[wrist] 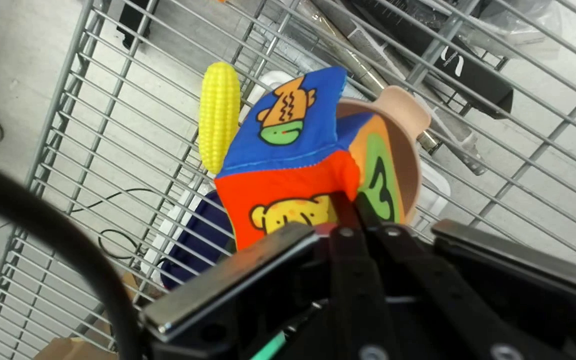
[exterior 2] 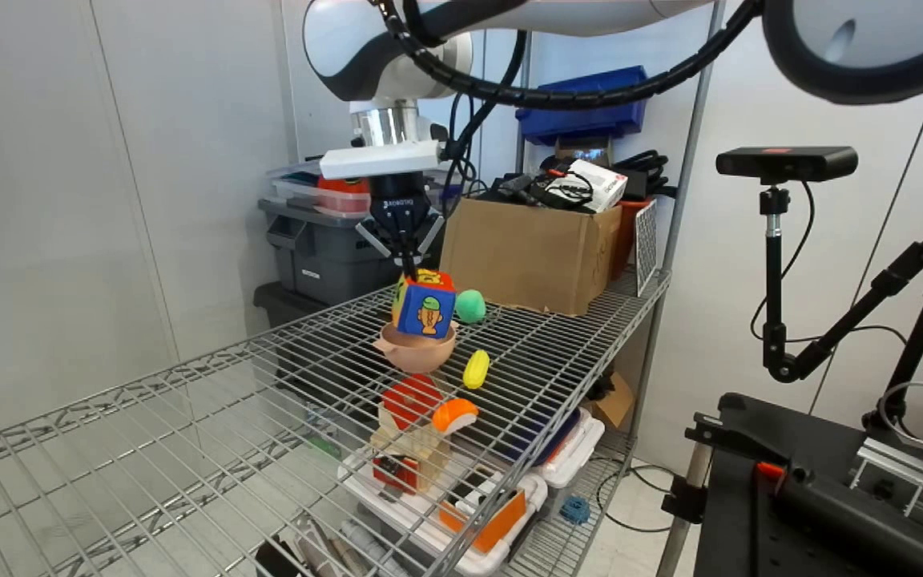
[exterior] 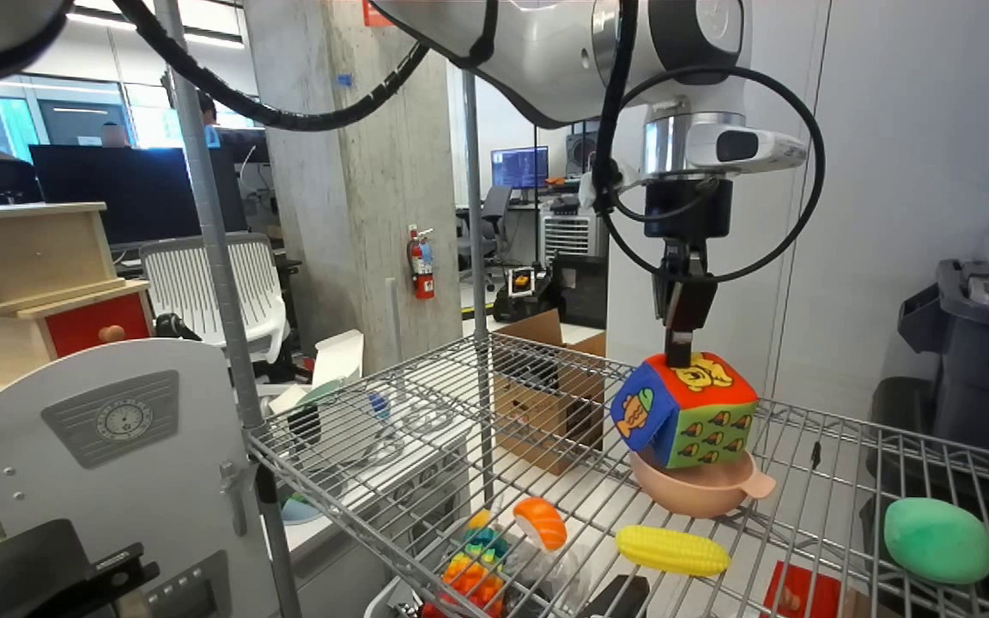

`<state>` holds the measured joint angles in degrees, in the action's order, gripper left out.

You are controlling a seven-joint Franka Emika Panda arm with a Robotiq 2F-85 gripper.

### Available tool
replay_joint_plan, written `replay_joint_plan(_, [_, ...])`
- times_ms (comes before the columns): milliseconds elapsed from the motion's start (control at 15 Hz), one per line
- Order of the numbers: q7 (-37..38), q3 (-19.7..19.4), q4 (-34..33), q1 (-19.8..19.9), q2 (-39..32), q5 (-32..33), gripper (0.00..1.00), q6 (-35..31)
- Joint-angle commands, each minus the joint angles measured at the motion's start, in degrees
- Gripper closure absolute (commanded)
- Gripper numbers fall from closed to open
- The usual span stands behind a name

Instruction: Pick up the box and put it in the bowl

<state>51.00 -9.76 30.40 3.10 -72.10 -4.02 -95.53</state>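
Note:
The box (exterior: 709,421) is a soft cube with red, blue, green and yellow-orange faces. It sits tilted over the salmon-pink bowl (exterior: 700,496), its lower part at or just inside the rim. Whether it touches the bowl's bottom is hidden. My gripper (exterior: 680,350) points down from above, its fingertips close together on a pinch of cloth at the box's top edge. In the wrist view the gripper (wrist: 352,202) grips where the box's (wrist: 288,165) red and yellow-orange faces meet. The bowl's tab and one wall (wrist: 408,150) show behind. Both also show in an exterior view: box (exterior 2: 428,311), bowl (exterior 2: 420,355).
A yellow corn toy (exterior: 673,550) lies close beside the bowl on the wire shelf (exterior 2: 213,417). An orange sushi toy (exterior: 540,523) and a green rounded toy (exterior: 938,540) are also there. A large cardboard box (exterior 2: 521,252) stands at one end of the shelf.

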Motion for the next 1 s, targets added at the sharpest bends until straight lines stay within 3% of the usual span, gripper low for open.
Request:
replay_joint_plan(0, [-0.3, 0.6, -2.9, 1.0, -1.4, -0.6, 0.71, 2.2])
replay_joint_plan(667, [-2.5, 0.9, -3.2, 0.7, 0.3, -0.4, 0.01, 3.0])
replay_joint_plan(933, [-6.4, 1.1, -3.1, 0.4, 3.8, -0.5, 0.00, 6.3])
